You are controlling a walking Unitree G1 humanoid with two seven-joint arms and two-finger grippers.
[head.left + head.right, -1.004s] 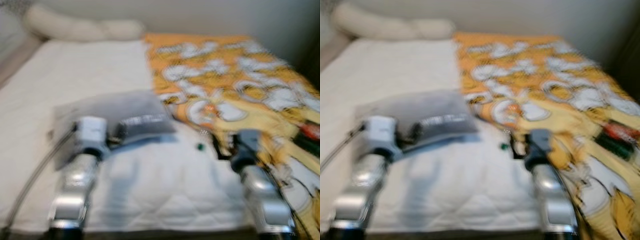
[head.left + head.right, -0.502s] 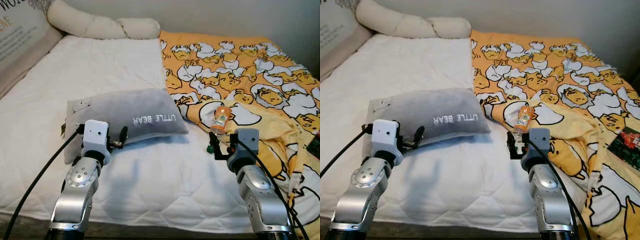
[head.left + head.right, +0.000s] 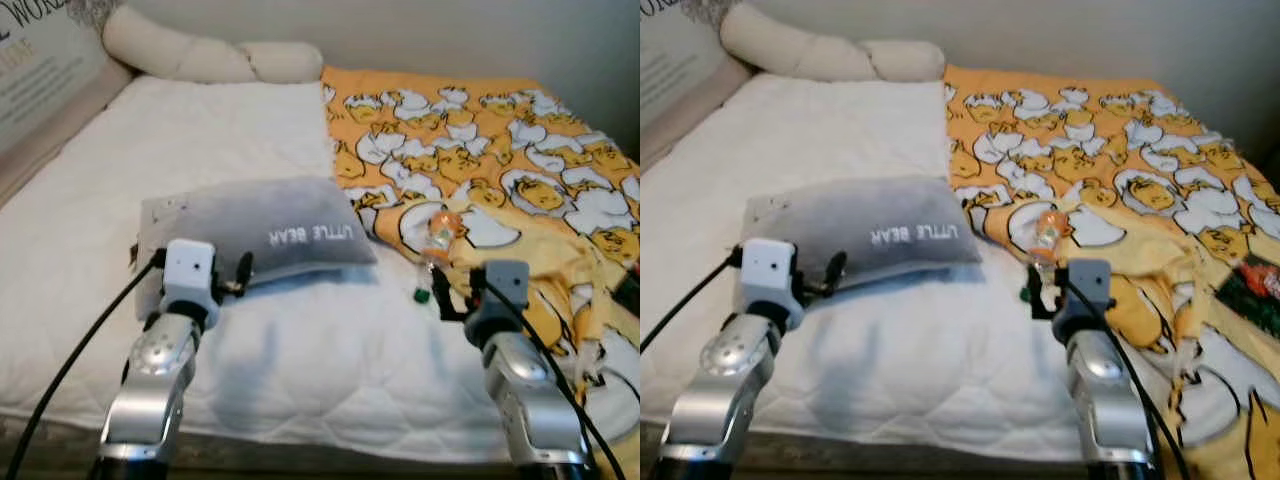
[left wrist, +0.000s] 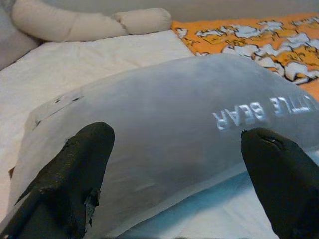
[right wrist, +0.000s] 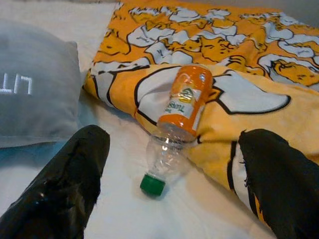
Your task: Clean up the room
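A grey pillow point(image 3: 255, 232) printed "LITTLE BEAR" lies on the white mattress point(image 3: 330, 370). My left gripper point(image 3: 236, 278) is open at the pillow's near edge, and in the left wrist view the pillow point(image 4: 174, 119) spans the gap between the black fingers point(image 4: 82, 167). A clear plastic bottle point(image 5: 180, 107) with an orange label and a green cap point(image 5: 152, 184) lies half on the blanket's edge. My right gripper point(image 3: 455, 295) is open just short of the bottle point(image 3: 438, 236), holding nothing.
An orange blanket point(image 3: 480, 140) with a cartoon egg print covers the bed's right half and bunches near my right arm. A long cream bolster point(image 3: 205, 58) lies at the head. A printed cushion point(image 3: 40, 70) leans at the far left. A red and green object point(image 3: 1252, 285) sits at the right.
The picture has gone from motion blur to sharp and shifted slightly with the camera. Both grippers have moved a little but are still by the pillow and the bottle.
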